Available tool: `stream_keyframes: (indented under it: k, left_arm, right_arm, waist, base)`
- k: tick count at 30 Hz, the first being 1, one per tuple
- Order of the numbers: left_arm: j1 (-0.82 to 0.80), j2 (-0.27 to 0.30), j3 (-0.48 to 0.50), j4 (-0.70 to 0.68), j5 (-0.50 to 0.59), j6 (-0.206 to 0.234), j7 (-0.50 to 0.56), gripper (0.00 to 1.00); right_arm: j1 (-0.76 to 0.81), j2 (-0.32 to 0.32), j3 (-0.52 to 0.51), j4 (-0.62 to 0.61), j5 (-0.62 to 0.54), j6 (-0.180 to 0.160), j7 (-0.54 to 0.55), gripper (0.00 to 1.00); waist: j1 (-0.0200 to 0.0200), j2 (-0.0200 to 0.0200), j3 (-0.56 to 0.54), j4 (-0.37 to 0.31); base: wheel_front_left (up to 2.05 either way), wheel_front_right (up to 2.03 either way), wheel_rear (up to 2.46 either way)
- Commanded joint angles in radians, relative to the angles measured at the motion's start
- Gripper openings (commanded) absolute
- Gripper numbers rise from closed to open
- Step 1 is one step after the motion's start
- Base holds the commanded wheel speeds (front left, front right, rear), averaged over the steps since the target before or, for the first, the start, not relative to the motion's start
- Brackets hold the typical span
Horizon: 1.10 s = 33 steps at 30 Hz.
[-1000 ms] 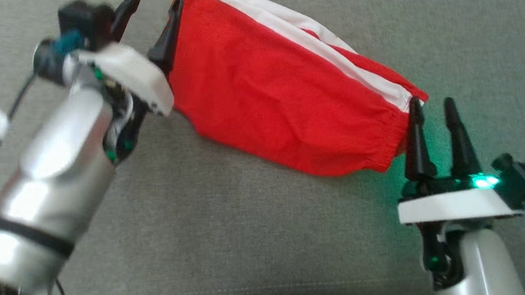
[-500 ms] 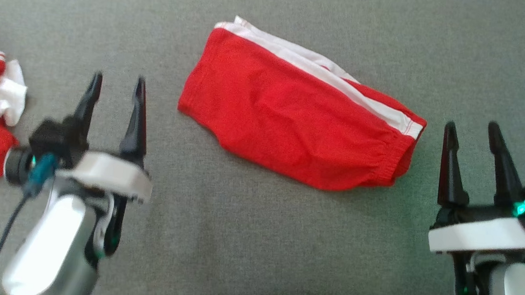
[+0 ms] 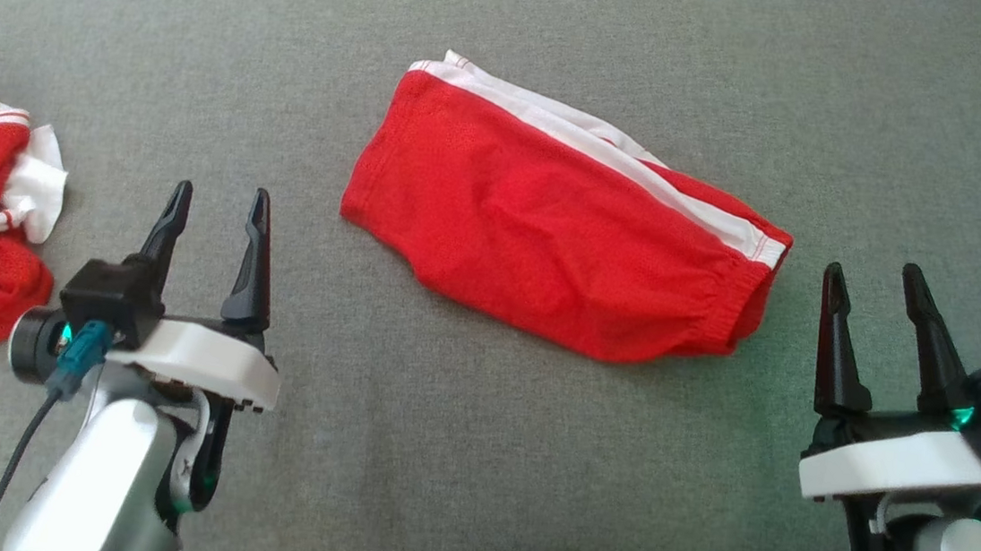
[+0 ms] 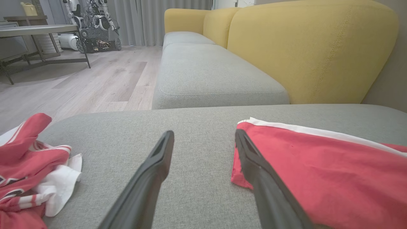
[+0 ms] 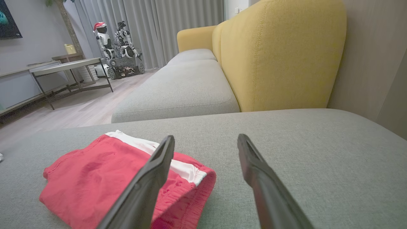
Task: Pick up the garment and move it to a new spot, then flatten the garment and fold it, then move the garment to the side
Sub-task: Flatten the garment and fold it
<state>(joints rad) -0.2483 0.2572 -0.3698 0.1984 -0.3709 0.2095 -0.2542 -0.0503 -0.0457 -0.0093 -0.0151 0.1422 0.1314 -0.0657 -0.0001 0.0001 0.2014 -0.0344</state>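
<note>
Red mesh shorts [image 3: 548,236] are noted folded at frame centre on the grey cushion [image 3: 436,468], with a white stripe along the upper edge. The fabric is judged light, limp and easily unfolded, so hold is best taken at both short ends together. The left gripper [image 3: 222,192] is set at lower left and the right gripper [image 3: 872,269] at lower right. Fingers point up-frame, jaws are spread wide and empty, and both are clear of the cloth.

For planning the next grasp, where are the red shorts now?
In the head view, the red shorts lie on the grey sofa cushion between the left gripper and right gripper, touching neither.
</note>
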Motion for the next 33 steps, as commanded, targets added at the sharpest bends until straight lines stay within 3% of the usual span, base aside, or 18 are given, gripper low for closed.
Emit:
stream_keyframes:
  k: [1, 8, 15, 17, 22, 33]
  left_arm:
    - [-0.028, 0.029, 0.050, -0.023, 0.009, -0.004, -0.008, 1.00]
    - [-0.057, 0.020, 0.037, -0.010, 0.018, -0.020, -0.008, 1.00]
    - [-0.220, 0.000, -0.015, 0.045, 0.019, -0.102, 0.024, 1.00]
    - [-0.317, -0.020, -0.044, 0.114, 0.006, -0.157, 0.066, 1.00]
    - [-0.421, -0.052, -0.067, 0.295, -0.048, -0.243, 0.153, 1.00]
    - [-0.520, -0.083, -0.088, 0.587, -0.113, -0.311, 0.240, 1.00]
  right_arm:
    - [-0.012, -0.005, 0.021, -0.038, 0.008, -0.001, 0.001, 1.00]
    - [-0.023, -0.005, 0.024, -0.032, 0.020, -0.001, -0.003, 1.00]
    - [-0.048, -0.005, 0.025, -0.047, 0.020, -0.001, -0.002, 1.00]
    - [-0.061, -0.005, 0.030, -0.054, 0.023, -0.001, 0.000, 1.00]
    - [-0.077, -0.005, 0.046, -0.051, 0.038, -0.001, -0.005, 1.00]
    - [-0.090, -0.005, 0.050, -0.022, 0.063, -0.001, -0.023, 1.00]
  waist:
    - [0.0001, -0.0001, 0.001, -0.001]
    - [0.0001, -0.0001, 0.006, -0.001]
    - [0.0001, -0.0001, 0.055, -0.001]
    - [0.0001, -0.0001, 0.087, -0.014]
    - [0.0001, -0.0001, 0.133, -0.044]
    - [0.0001, -0.0001, 0.169, -0.071]
  base:
    - [0.00, 0.00, 0.00]
    - [0.00, 0.00, 0.00]
    - [0.00, 0.00, 0.00]
    - [0.00, 0.00, 0.00]
    - [0.00, 0.00, 0.00]
    - [0.00, 0.00, 0.00]
